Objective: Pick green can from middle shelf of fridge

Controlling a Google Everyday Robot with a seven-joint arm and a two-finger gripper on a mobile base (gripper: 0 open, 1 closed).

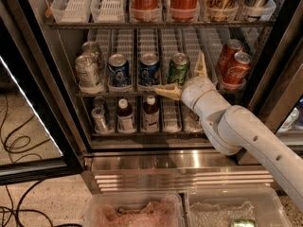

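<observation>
The arm (251,141) is showing as a thick, smooth white tube with rounded joints and a few small dark dots, perhaps screws, along its side. A white wrist (201,96) is carrying the gripper (180,77), sitting at the middle shelf (124,41); its two fingers (166,91) are looking tan, tapered and spread apart.
</observation>
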